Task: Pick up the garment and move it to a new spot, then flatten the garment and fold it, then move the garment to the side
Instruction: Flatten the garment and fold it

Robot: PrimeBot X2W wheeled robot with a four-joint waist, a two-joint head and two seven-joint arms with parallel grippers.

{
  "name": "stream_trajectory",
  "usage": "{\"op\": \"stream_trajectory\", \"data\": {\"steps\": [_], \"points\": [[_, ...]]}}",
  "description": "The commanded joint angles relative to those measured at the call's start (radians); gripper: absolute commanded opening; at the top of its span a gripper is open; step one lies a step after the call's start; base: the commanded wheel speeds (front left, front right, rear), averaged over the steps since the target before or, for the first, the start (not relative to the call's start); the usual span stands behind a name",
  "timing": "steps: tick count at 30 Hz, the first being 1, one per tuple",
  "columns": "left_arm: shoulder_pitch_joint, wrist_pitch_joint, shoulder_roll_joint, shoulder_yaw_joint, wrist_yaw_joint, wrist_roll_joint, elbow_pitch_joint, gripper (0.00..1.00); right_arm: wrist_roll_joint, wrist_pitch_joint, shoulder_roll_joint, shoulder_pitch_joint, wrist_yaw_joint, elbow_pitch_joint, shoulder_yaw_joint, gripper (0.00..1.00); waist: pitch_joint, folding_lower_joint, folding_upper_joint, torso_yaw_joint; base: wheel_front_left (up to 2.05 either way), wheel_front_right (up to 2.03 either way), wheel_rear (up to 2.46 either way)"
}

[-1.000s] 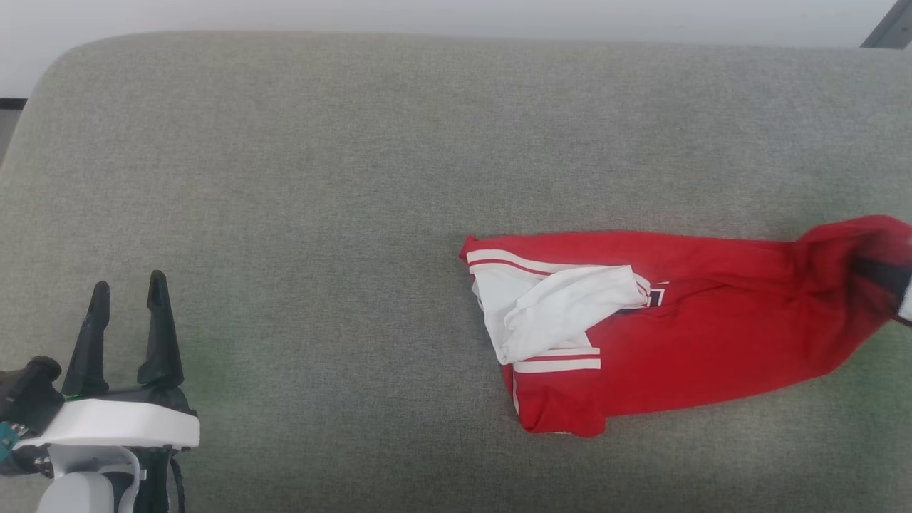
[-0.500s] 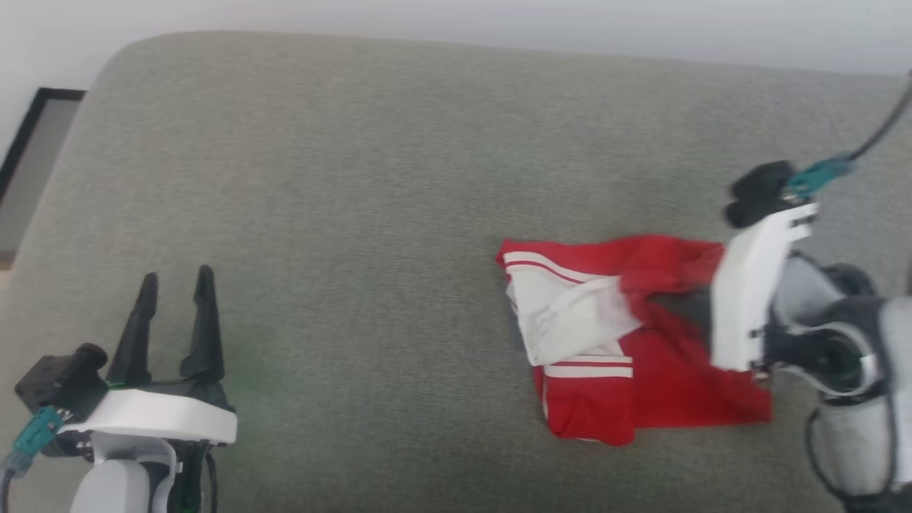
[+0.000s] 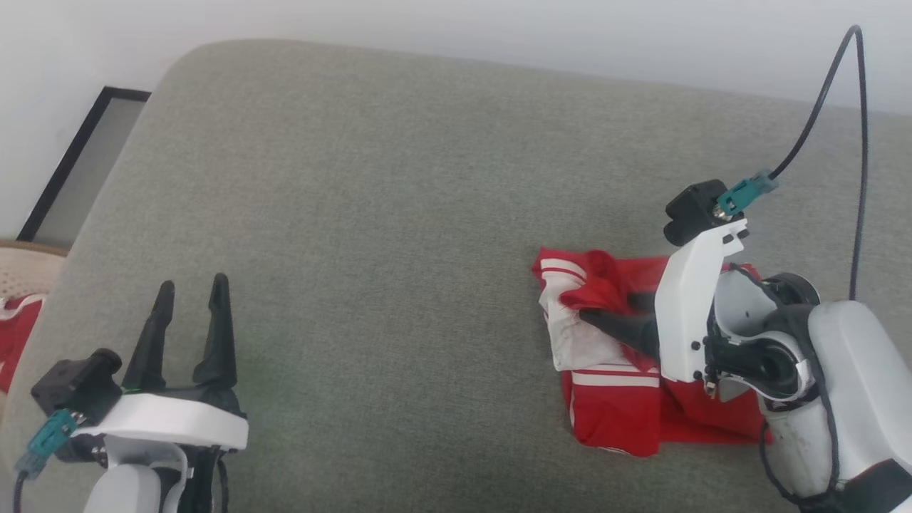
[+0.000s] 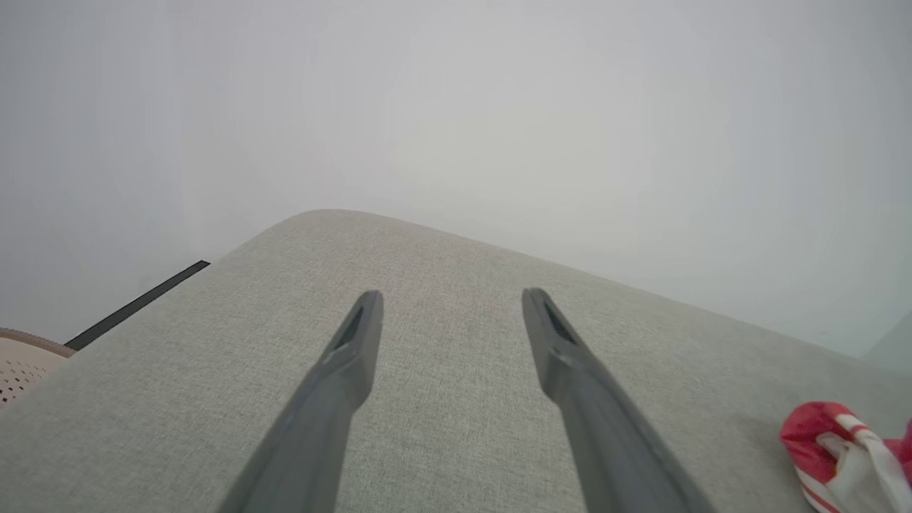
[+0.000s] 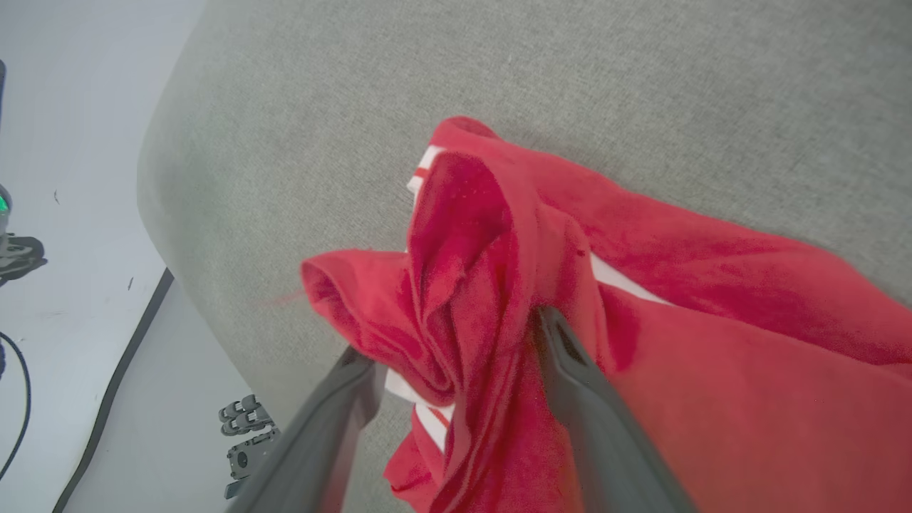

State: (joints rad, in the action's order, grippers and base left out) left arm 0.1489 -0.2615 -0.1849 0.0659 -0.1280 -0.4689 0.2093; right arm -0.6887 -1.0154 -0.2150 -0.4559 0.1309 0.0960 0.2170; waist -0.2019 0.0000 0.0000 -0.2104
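The garment [image 3: 613, 413], red with white sleeves and striped trim, lies bunched on the right part of the grey cushion [image 3: 399, 214]. My right gripper [image 3: 605, 305] lies over it, pointing left. In the right wrist view its fingers stand apart, and a loose fold of the garment [image 5: 712, 285] hangs between them at the right gripper [image 5: 452, 335]. My left gripper [image 3: 192, 283] is open and empty at the lower left, far from the cloth. From the left wrist, the left gripper [image 4: 450, 296] hovers over bare cushion, with the garment [image 4: 833, 442] at the far right edge.
The cushion's rounded left edge [image 3: 107, 185] drops off to a pale floor with a black-framed panel [image 3: 78, 171]. A beige basket [image 3: 25, 274] and some red cloth [image 3: 14, 335] sit at the far left. A black cable [image 3: 858, 142] loops up from my right wrist.
The camera has shifted. My right gripper came in from the right with the garment's end, bunching the stretched cloth leftward, then opened its fingers. The left gripper stayed open.
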Motion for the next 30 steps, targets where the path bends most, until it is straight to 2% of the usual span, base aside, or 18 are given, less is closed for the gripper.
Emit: {"op": "stream_trajectory", "data": {"steps": [1, 8, 18, 22, 30], "points": [[-0.008, -0.004, -0.005, 0.005, -0.003, -0.008, -0.001, 1.0, -0.01, -0.004, 0.002, -0.002, 0.0, -0.01, -0.003, 1.0, 0.007, 0.0, 0.0, 0.007, 0.0, 0.0, 0.0], [-0.039, -0.004, -0.026, 0.024, -0.003, -0.026, -0.013, 1.0, -0.013, 0.027, -0.033, 0.016, 0.0, -0.089, -0.052, 1.0, 0.03, 0.0, 0.0, 0.058, 0.0, 0.0, 0.0], [-0.065, -0.004, -0.048, 0.07, -0.003, -0.041, -0.034, 1.0, -0.026, 0.148, -0.074, 0.06, 0.0, -0.144, -0.171, 1.0, 0.044, 0.0, 0.0, 0.151, 0.0, 0.0, 0.0], [-0.072, -0.004, -0.059, 0.084, -0.003, -0.044, -0.042, 1.0, -0.004, 0.27, -0.11, 0.09, 0.0, -0.13, -0.18, 1.0, 0.052, 0.0, 0.0, 0.183, 0.0, 0.0, 0.0], [-0.111, -0.004, -0.082, 0.123, -0.003, -0.039, -0.05, 1.0, 0.042, 0.602, -0.156, 0.158, 0.0, -0.031, -0.166, 1.0, 0.079, 0.0, 0.0, 0.237, 0.0, 0.0, 0.0]]}}
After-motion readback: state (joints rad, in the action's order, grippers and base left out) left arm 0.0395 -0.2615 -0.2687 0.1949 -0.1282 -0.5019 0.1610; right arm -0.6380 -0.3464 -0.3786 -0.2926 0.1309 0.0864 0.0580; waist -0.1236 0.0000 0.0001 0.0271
